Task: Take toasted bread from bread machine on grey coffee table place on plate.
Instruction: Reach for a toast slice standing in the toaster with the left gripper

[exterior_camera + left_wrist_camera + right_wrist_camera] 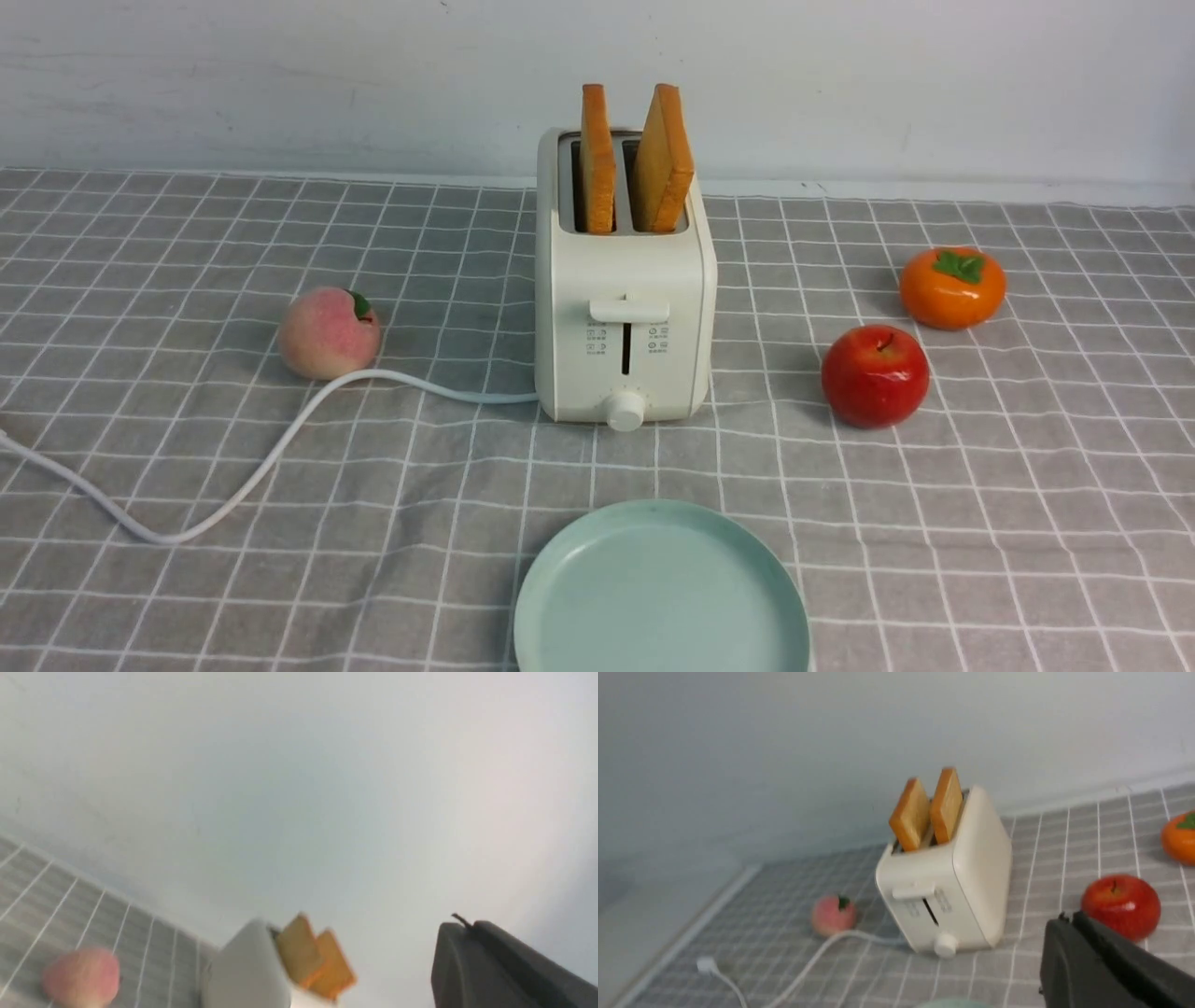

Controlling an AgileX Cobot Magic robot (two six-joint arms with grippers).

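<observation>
The wide grey coffee table [187,233] with white check lines fills the front view. Near the middle of its far edge stands the cream-white boxy bread machine [624,308]. At the middle of the near edge lies the round pale mint-green plate [661,597], with no bread on it yet. The two square golden-tan slices of toasted bread [597,159] stand in the machine, the right one leaning outward. Of the left gripper [504,970] and the right gripper [1106,966] only a dark part shows, but both pincers are closed. My advice: descend from above, pinch one slice across its flat faces, and lift straight up.
</observation>
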